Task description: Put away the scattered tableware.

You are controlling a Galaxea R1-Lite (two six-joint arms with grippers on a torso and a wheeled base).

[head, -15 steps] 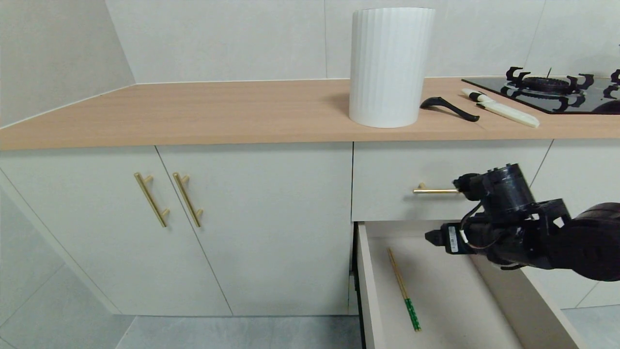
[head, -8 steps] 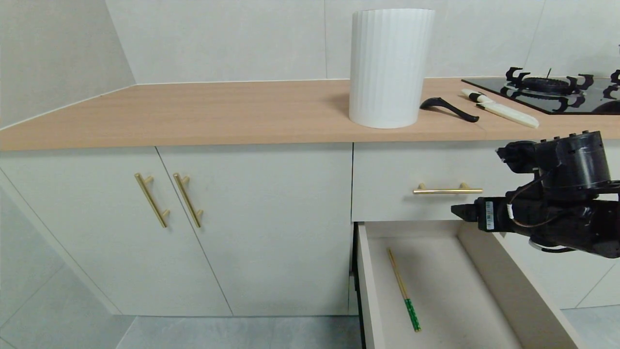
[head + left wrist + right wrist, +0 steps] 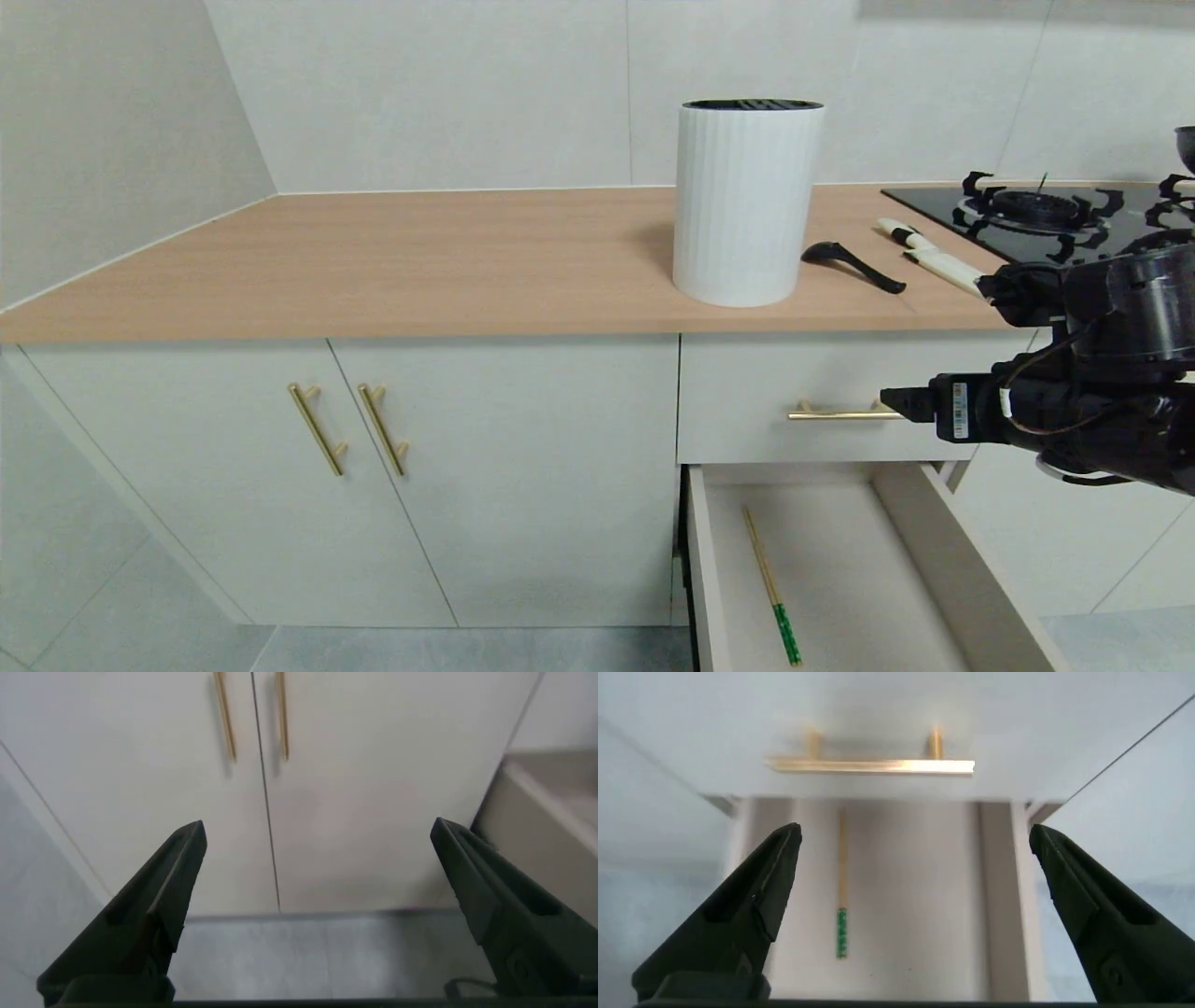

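Right end effector [image 3: 901, 403] lifted, countertop [image 3: 420, 261], tiled wall [image 3: 420, 93]

Noted along the tiled wall [image 3: 448, 93]: light wooden worktop [image 3: 420, 271], meeting a side wall at its left end. Black gas hob [image 3: 1036, 210] set into the worktop's far right corner, pan supports in place. Below the front edge, two pale cabinet doors [image 3: 523, 485], both shut, each with a gold bar handle [image 3: 317, 442] beside the central gap. Right of these, a shut drawer front [image 3: 747, 392] with a horizontal gold handle [image 3: 836, 412]. Grey tiled floor [image 3: 467, 649] beneath.
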